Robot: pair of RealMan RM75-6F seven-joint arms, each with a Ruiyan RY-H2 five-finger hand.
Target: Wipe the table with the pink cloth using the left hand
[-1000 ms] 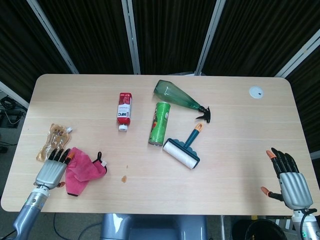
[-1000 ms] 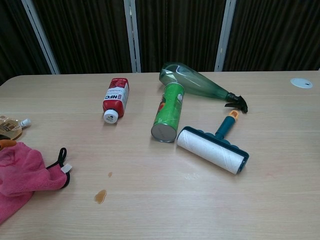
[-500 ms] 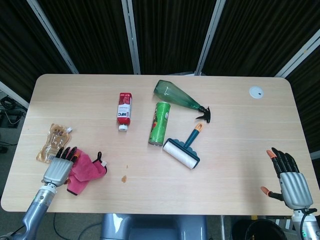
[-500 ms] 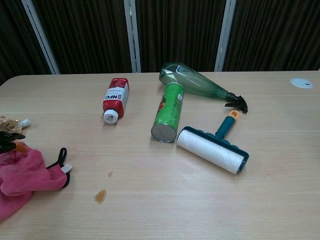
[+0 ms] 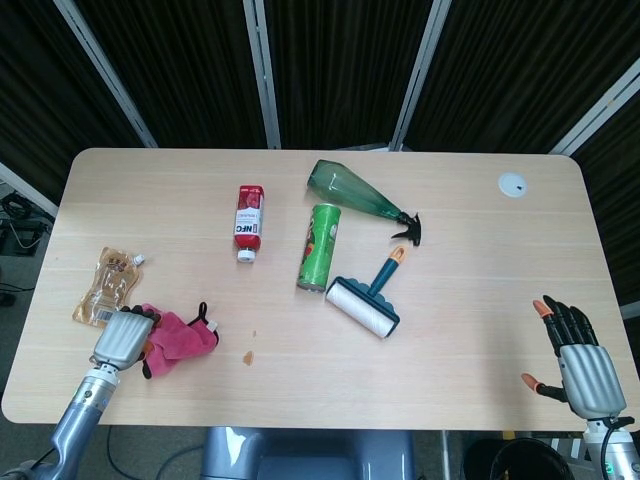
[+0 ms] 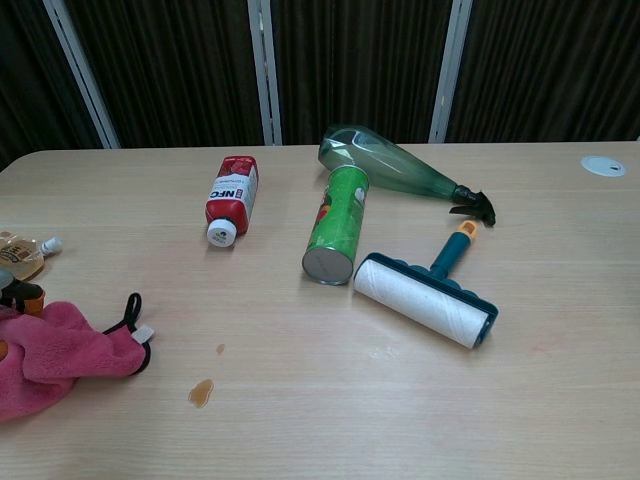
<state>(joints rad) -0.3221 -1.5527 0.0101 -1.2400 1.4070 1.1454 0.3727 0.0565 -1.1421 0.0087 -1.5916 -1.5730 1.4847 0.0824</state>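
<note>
The pink cloth [image 5: 180, 335] lies bunched near the table's front left corner, its black loop pointing right. My left hand [image 5: 122, 340] sits on the cloth's left part with its fingers curled down into the fabric, gripping it. In the chest view the cloth [image 6: 60, 350] fills the lower left, and only the fingertips of the left hand [image 6: 18, 293] show at the frame's edge. A small brown spill [image 5: 247, 356] marks the table to the right of the cloth. My right hand [image 5: 580, 365] hovers over the table's front right corner, fingers spread, holding nothing.
A flat pouch [image 5: 105, 285] lies just behind the left hand. Mid-table lie a red bottle [image 5: 247, 222], a green can [image 5: 320, 246], a green spray bottle [image 5: 355, 193] and a lint roller [image 5: 365, 303]. A white disc [image 5: 512, 184] sits at the far right.
My left hand's fingers have curled into the cloth and gathered it. The cloth has bunched up smaller and shifted slightly right. The right hand has not moved.
</note>
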